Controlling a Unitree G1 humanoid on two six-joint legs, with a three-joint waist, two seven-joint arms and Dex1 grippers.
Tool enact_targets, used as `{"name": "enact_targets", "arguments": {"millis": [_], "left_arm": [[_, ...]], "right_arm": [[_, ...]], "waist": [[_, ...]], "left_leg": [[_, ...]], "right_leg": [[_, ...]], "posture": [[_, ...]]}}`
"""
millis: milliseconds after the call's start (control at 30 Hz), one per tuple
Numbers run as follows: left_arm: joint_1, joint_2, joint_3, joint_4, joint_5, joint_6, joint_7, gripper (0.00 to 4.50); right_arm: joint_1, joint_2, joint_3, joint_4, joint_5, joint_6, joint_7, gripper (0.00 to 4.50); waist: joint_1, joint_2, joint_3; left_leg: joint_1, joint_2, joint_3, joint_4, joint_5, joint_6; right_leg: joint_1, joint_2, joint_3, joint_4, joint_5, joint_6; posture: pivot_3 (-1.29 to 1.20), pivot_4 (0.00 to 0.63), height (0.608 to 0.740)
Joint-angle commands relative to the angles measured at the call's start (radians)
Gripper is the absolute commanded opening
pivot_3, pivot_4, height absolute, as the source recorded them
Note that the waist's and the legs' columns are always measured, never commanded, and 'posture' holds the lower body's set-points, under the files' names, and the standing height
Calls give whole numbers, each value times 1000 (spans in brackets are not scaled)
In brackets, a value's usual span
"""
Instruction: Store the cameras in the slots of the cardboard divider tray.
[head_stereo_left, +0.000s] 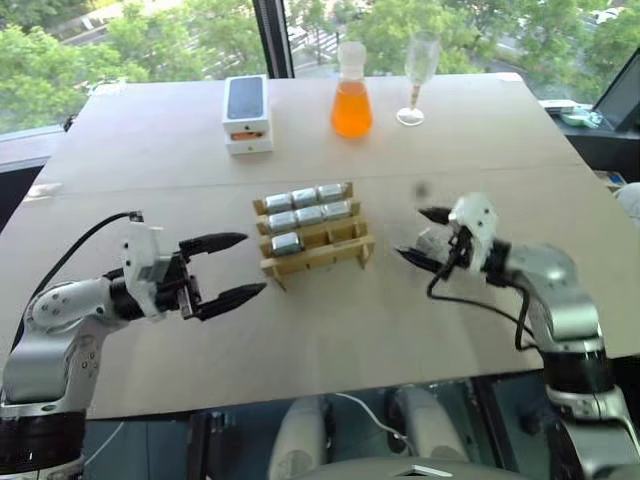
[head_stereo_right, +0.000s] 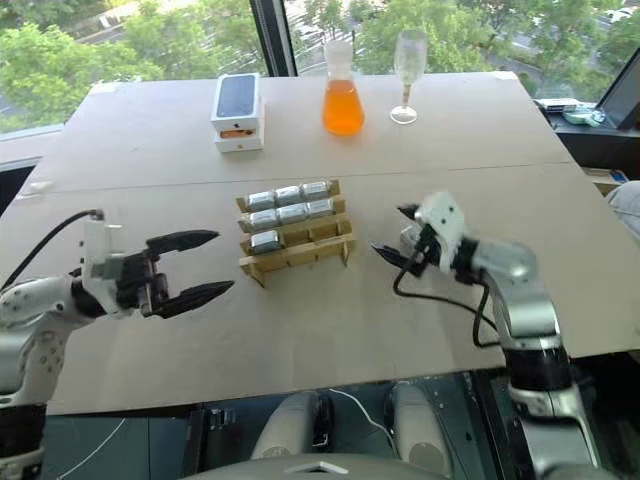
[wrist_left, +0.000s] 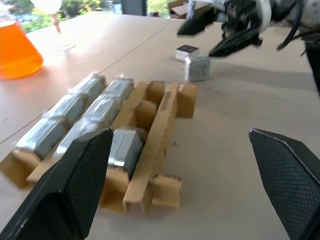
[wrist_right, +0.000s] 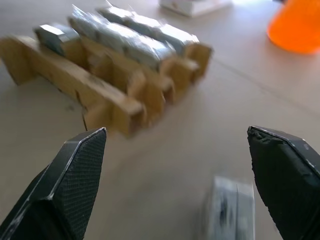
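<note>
Cardboard divider tray (head_stereo_left: 315, 240) sits mid-table; seven cameras (head_stereo_left: 304, 198) fill its two far rows and one slot of the third. Two loose cameras (wrist_left: 197, 67) lie just right of it, beside the right gripper (head_stereo_left: 425, 237), jaws wide, holding nothing. Left gripper (head_stereo_left: 230, 267) hovers left of tray, spread wide, empty.

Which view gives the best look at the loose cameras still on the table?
The left wrist view: two loose cameras sit clear beside the right gripper. The right wrist view blurs one; the head views mostly hide them behind that gripper.
</note>
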Motion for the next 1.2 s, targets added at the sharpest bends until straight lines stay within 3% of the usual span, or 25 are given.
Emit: {"name": "enact_targets", "arguments": {"millis": [33, 300, 467, 533, 700, 733, 867, 1000, 1200], "left_arm": [[-55, 12, -37, 38, 8, -5, -41, 4500], [-135, 8, -81, 114, 36, -28, -89, 4500], [-138, 6, -75, 124, 41, -31, -95, 4500], [-130, 9, -69, 124, 45, -36, -96, 4500], [-99, 10, -50, 107, 42, -37, -85, 4500], [-92, 9, -45, 104, 42, -37, -81, 4500], [-71, 9, -29, 95, 37, -37, -67, 4500], [-56, 6, -18, 90, 40, -40, -43, 4500], [41, -4, 53, 20, 15, -22, 27, 4500]], "right_arm": [[37, 11, -24, -126, 36, 81, -101, 4466], [46, 42, -2, -44, 18, 74, -247, 4466], [43, 27, 13, -11, 43, 63, -238, 4466], [38, 22, 15, -8, 45, 45, -238, 3653], [21, 9, 25, 8, 60, 25, -221, 1044], [13, 8, 28, 16, 61, 19, -220, 728], [-23, -1, 44, 33, 76, -19, -184, 670], [-100, -72, 143, 46, 85, -133, 11, 670], [-456, 9, 273, 356, 70, -351, 229, 670]], "waist": [[-4, 0, 0], [1, 0, 0], [3, 0, 0], [3, 0, 0], [2, 0, 0], [1, 0, 0], [3, 0, 0], [1, -1, 0], [-17, -1, 1]], "left_leg": [[1, 0, 1, 0, 0, 0], [1, 0, 1, 0, 1, 0], [0, 0, 1, 0, 0, 0], [-1, 0, 0, 1, 0, 0], [0, 0, 0, 1, 0, 0], [0, 0, 0, 0, 0, 0], [0, 1, -1, 0, 0, 0], [0, 1, 0, 0, 0, 0], [1, 1, -1, 1, 0, 0]], "right_leg": [[0, 1, 1, 0, -2, 3], [0, 3, 2, 1, -2, 3], [0, 2, 2, -1, -2, 3], [0, 2, 2, -1, -2, 3], [0, 2, 2, -1, -2, 3], [0, 2, 2, -1, -2, 3], [0, 2, 1, -1, -2, 3], [0, 2, 2, -1, -2, 3], [0, 3, 1, 0, 0, 5]], "posture": [[0, 150, 740], [0, 150, 740], [0, 150, 740], [0, 150, 740], [0, 150, 740], [0, 150, 740], [0, 150, 740], [0, 150, 740], [0, 150, 740]]}}
